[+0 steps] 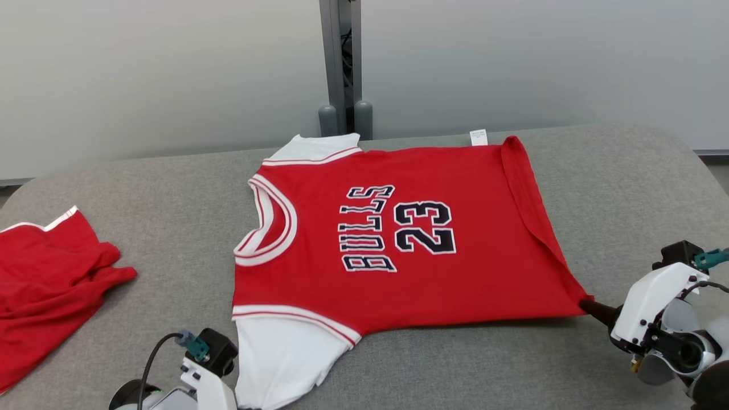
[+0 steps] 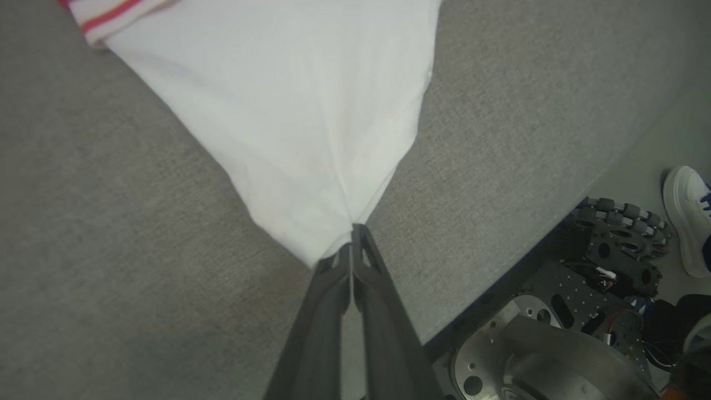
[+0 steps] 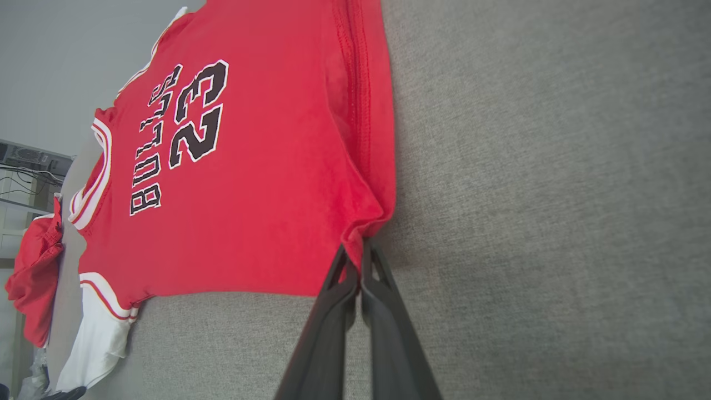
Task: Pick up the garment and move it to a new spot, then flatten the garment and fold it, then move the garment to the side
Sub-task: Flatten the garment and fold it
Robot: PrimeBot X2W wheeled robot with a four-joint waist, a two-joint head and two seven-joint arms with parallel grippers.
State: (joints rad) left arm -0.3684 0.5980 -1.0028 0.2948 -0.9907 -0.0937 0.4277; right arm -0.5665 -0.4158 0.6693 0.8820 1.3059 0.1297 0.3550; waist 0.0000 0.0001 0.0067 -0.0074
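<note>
The garment (image 1: 398, 239) is a red jersey with white sleeves and "BULLS 23" in dark letters, spread flat on the grey padded table (image 1: 171, 188), its neck toward the left. My left gripper (image 2: 351, 233) is shut on the tip of the near white sleeve (image 2: 289, 111). My right gripper (image 3: 358, 253) is shut on the near hem corner of the garment (image 3: 250, 166), and its dark fingers meet that corner at the right in the head view (image 1: 589, 307). The hem's far edge is folded over.
A second red garment (image 1: 45, 273) lies crumpled at the table's left edge. A grey post (image 1: 342, 68) stands behind the table against a pale wall. Past the table's near edge, the left wrist view has my wheeled base (image 2: 611, 261) and a person's white shoe (image 2: 689, 216).
</note>
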